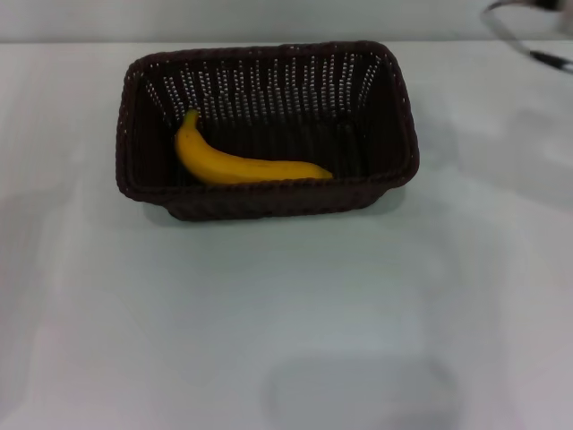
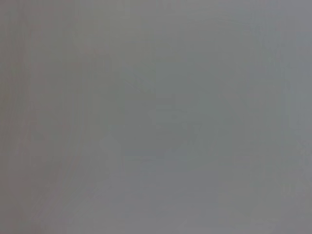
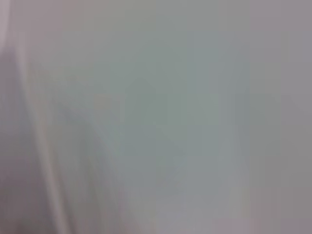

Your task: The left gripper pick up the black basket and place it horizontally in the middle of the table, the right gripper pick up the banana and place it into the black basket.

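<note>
In the head view the black basket (image 1: pixel 269 193) stands lengthwise toward the back of the white table (image 1: pixel 286 313). The yellow banana (image 1: pixel 233 164) lies inside it, along the near wall toward the left side, its stem end pointing up at the left. Neither gripper shows in the head view. At the top right corner a thin dark curved cable (image 1: pixel 528 40) of the right arm is visible. Both wrist views show only a plain pale surface, with no fingers and no objects.
The back edge of the table runs along the top of the head view. White tabletop surrounds the basket on all sides.
</note>
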You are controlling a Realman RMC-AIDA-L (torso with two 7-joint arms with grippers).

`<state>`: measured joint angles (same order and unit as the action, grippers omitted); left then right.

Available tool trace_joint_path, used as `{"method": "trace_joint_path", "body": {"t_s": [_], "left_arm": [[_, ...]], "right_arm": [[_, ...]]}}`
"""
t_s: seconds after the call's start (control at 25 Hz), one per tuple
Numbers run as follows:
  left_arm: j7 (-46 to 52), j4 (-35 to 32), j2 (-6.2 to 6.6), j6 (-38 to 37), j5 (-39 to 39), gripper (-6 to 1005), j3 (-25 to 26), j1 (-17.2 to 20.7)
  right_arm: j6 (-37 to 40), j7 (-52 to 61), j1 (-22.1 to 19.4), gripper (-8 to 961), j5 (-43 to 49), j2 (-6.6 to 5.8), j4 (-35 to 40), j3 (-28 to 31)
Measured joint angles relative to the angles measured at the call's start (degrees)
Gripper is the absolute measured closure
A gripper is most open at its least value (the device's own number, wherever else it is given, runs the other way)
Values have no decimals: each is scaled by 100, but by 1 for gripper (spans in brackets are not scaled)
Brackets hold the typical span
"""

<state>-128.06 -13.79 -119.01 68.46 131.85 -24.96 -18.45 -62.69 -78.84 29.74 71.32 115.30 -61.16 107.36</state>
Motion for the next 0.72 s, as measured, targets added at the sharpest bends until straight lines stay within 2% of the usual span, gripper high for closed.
{"method": "trace_joint_path", "body": {"t_s": [0.12, 0.2, 0.28, 0.48, 0.64, 0.72], "left_arm": [[0, 0, 1, 0, -1, 133, 1, -3], [0, 14, 1, 0, -11, 133, 0, -13], [-18, 43, 0, 0, -21, 133, -6, -21], [-326, 122, -5, 87, -33, 133, -17, -18], [-668, 241, -15, 301, -37, 133, -18, 21], [-758, 296, -22, 397, -33, 133, -14, 37]], "right_arm": [[-78, -1116, -480, 89, -1431, -4, 654, 178], [-39, -1894, -692, 91, -1777, 5, 890, 288], [20, -3330, -879, 93, -2268, 31, 1334, 362], [71, -5948, -976, 96, -3506, 28, 2755, 362], [421, -7097, -988, 96, -4034, 39, 3563, 363], [496, -7284, -985, 96, -4213, 42, 3826, 360]]}}
